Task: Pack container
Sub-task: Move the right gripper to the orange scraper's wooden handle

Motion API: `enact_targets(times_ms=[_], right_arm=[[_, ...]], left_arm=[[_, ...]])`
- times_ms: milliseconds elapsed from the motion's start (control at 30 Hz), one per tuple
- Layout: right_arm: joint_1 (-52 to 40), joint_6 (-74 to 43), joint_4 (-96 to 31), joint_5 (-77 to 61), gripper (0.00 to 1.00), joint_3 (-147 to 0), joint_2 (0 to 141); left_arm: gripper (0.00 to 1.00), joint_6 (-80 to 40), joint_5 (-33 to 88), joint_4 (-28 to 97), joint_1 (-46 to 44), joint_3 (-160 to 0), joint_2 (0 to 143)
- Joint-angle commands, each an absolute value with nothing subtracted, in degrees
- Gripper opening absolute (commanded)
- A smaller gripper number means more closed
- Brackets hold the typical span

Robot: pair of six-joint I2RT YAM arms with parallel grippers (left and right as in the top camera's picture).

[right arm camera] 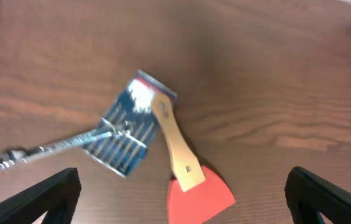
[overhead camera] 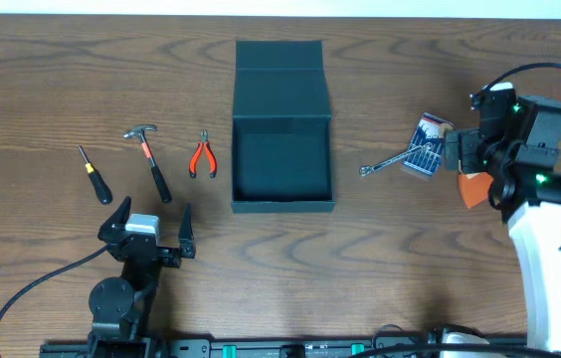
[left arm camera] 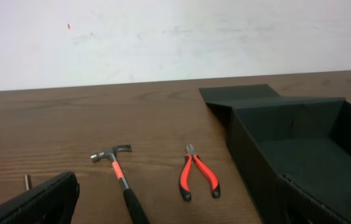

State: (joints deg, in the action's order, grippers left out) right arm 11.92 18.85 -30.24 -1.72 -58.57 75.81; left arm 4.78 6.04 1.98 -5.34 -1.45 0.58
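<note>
The container (overhead camera: pixel 282 204), a dark teal-black box with its flap lid open toward the back, stands at the table's middle and looks empty; it also shows at the right of the left wrist view (left arm camera: pixel 300 149). Left of it lie red-handled pliers (overhead camera: pixel 202 156) (left arm camera: pixel 197 174), a hammer (overhead camera: pixel 150 159) (left arm camera: pixel 121 175) and a screwdriver (overhead camera: pixel 93 176). Right of it lie a wrench (overhead camera: pixel 388 162) (right arm camera: pixel 54 146), a blue bit pack (overhead camera: pixel 428 146) (right arm camera: pixel 132 127) and a scraper with a wooden handle and orange blade (overhead camera: pixel 472 187) (right arm camera: pixel 191 180). My left gripper (overhead camera: pixel 147 232) is open near the front edge. My right gripper (right arm camera: pixel 185 199) is open above the scraper.
Cables run along the table's front edge (overhead camera: pixel 22 298). A white wall (left arm camera: pixel 163 37) stands behind the table's far edge.
</note>
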Motion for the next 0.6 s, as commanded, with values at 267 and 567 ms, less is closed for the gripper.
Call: enact_targets(times_ms=[267, 567], right_arm=[[20.45, 31.94, -29.26, -13.58, 0.98, -59.61, 89.65], [20.49, 32.08, -21.80, -13.72, 0.99, -59.61, 98.43]], left_arm=[[0.98, 5.34, 7.27, 3.53, -5.39, -0.23, 0.23], [0.99, 5.34, 7.29, 3.55, -5.39, -0.23, 0.23]])
